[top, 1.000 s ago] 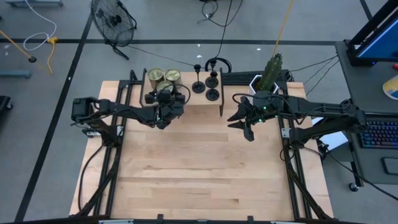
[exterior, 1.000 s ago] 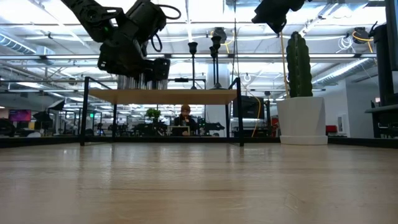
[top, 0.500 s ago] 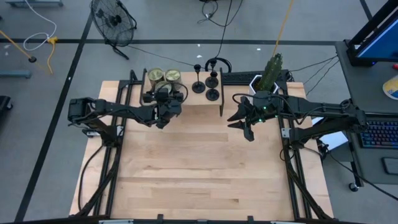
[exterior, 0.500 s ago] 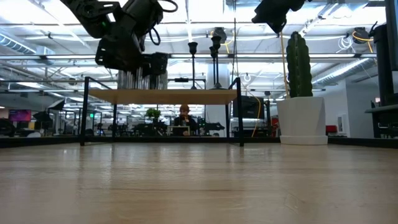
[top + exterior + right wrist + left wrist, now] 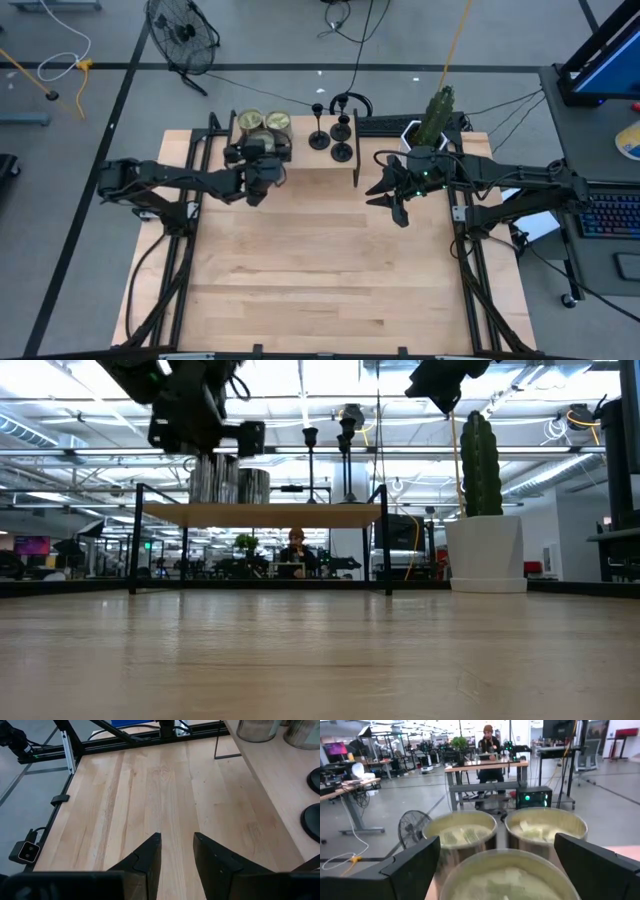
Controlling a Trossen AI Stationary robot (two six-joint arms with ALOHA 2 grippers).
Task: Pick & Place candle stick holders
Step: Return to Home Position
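Presently: three candle stick holders upright on the shelf, ungripped.
Left claw is spread wide and empty, poised at the round, silver-walled jar candles just beside the holders. Right claw is parted narrowly and empty, above bare plank counter, apart from the holders on their other side. The holders are black, with flat round bases, thin stems and small cups.

text: none legible | labels: none | numbers: none
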